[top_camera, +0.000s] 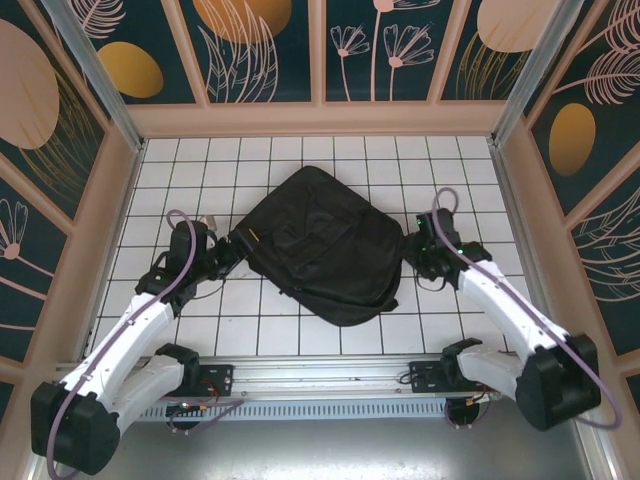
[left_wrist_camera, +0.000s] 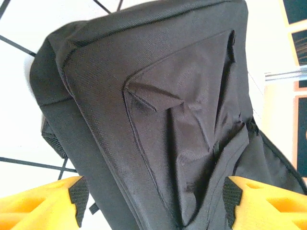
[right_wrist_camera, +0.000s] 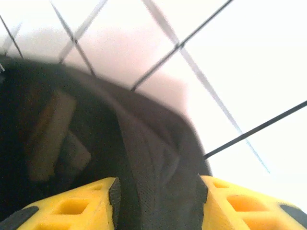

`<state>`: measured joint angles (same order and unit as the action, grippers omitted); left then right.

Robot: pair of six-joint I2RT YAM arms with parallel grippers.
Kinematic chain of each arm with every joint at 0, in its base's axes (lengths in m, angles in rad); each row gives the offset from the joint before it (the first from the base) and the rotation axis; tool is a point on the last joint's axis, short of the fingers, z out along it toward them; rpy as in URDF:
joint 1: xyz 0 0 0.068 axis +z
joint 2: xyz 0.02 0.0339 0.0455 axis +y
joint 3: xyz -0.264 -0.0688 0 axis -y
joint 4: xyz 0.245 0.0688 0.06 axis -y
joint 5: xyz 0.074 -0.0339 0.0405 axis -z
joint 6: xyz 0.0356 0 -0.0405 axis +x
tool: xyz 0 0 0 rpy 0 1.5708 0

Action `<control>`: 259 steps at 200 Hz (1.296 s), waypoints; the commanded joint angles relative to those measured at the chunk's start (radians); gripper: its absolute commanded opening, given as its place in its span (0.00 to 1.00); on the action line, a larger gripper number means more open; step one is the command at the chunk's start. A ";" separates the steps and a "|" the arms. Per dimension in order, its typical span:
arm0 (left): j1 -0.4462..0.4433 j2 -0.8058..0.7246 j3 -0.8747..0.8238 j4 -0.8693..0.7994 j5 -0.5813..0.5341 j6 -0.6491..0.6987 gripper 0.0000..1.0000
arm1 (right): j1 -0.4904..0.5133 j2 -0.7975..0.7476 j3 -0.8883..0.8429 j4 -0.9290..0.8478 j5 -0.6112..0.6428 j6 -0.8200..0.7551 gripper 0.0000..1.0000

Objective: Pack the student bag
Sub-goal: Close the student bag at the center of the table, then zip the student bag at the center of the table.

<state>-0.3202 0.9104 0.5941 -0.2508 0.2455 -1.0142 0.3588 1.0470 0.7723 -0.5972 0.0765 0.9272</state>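
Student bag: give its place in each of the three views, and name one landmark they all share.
Top external: the student bag lies flat at the middle of the table.
Left wrist: the student bag is at centre, running from the top edge to the bottom edge.
Right wrist: the student bag is at left and lower centre, dark and blurred.
Shared landmark: the white table with its black grid lines, beside the bag in each view.

One student bag (top_camera: 320,245) on one gridded table (top_camera: 300,335). Two arms rise from the table's near edge (left arm (top_camera: 140,325), right arm (top_camera: 505,305)). Two grippers are at the bag: the left gripper (top_camera: 238,250) (left_wrist_camera: 156,196) and the right gripper (top_camera: 413,252) (right_wrist_camera: 156,196). Each has two yellow fingers (left_wrist_camera: 43,206), four altogether.
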 commanded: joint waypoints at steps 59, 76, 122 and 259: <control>-0.003 0.078 0.020 0.093 -0.047 -0.050 0.85 | 0.215 0.085 0.326 -0.051 -0.285 -0.455 0.51; -0.003 0.110 0.042 0.044 -0.042 -0.054 0.84 | 0.344 0.215 0.393 -0.075 -0.387 -0.516 0.51; -0.004 0.100 0.013 0.032 0.003 -0.058 0.82 | 0.570 0.420 0.504 -0.148 -0.425 -0.638 0.52; -0.003 0.104 -0.024 0.082 0.045 -0.073 0.81 | 0.638 0.524 0.484 -0.084 -0.445 -0.600 0.29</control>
<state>-0.3202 1.0145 0.5880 -0.1833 0.2798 -1.0637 0.9886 1.5581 1.2495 -0.6941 -0.3603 0.3267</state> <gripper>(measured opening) 0.807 0.337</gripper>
